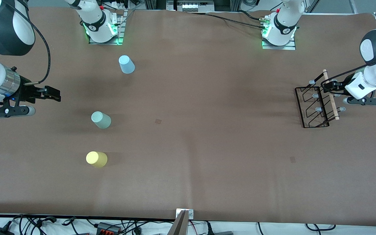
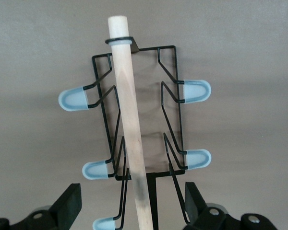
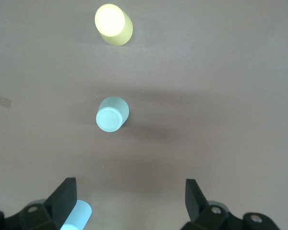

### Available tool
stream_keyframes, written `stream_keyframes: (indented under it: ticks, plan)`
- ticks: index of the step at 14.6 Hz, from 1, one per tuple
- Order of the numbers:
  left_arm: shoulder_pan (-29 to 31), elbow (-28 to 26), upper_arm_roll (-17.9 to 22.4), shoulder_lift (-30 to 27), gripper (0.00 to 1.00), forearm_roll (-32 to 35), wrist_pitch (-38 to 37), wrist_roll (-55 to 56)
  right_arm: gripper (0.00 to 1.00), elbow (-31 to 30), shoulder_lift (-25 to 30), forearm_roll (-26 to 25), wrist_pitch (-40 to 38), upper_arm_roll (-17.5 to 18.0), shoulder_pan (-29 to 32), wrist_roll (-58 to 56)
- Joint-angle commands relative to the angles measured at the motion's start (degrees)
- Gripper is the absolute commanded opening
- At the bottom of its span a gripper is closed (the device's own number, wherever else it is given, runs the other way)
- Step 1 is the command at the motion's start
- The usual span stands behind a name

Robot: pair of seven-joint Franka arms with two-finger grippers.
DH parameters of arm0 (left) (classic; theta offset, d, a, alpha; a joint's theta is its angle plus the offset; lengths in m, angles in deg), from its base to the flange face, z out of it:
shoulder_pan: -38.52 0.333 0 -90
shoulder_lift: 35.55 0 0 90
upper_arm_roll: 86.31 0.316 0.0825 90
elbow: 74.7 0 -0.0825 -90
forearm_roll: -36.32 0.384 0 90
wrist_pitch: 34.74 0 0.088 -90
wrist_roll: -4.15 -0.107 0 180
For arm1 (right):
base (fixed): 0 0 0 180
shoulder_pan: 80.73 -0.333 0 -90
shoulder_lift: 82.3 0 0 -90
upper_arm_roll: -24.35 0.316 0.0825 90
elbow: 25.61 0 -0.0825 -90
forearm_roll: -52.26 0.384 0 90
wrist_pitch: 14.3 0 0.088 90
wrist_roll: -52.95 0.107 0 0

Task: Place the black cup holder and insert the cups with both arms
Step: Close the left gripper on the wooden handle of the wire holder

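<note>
Yellow cup (image 1: 96, 159) stands inverted, ready for the prongs; spread left end effector (image 1: 330, 86) straddles the black cup holder (image 1: 317, 104) rod, right end effector (image 1: 49, 93) waits spread.

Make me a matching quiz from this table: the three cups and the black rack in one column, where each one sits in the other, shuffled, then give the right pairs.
Column one:
1. light blue cup
2. mint green cup
3. yellow cup
4. black cup holder

Column two:
A. nearest of the cups to the front camera
B. at the left arm's end of the table, with the open left gripper at its wooden rod
C. cup closest to the right arm's base
D. between the other two cups

Pairs: 1-C, 2-D, 3-A, 4-B
</note>
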Motion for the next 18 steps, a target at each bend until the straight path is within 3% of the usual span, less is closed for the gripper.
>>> stream_keyframes:
  ticks: [1, 7, 18]
  plan:
    - [0.70, -2.70, -0.54, -1.58, 0.91, 0.16, 2.43, -1.14, 1.00, 0.54, -2.30, 0.13, 0.26, -0.07, 0.42, -0.18]
    - [0.61, -3.14, -0.54, -1.05, 0.71, 0.16, 2.61, -0.78, 1.00, 0.28, -4.94, 0.56, 1.75, -0.07, -0.55, 0.26]
    - [0.52, -3.23, -0.54, -0.70, 0.46, 0.16, 2.61, -0.61, 1.00, 1.77, -5.65, 0.20, 2.98, -0.07, -1.52, -0.01]
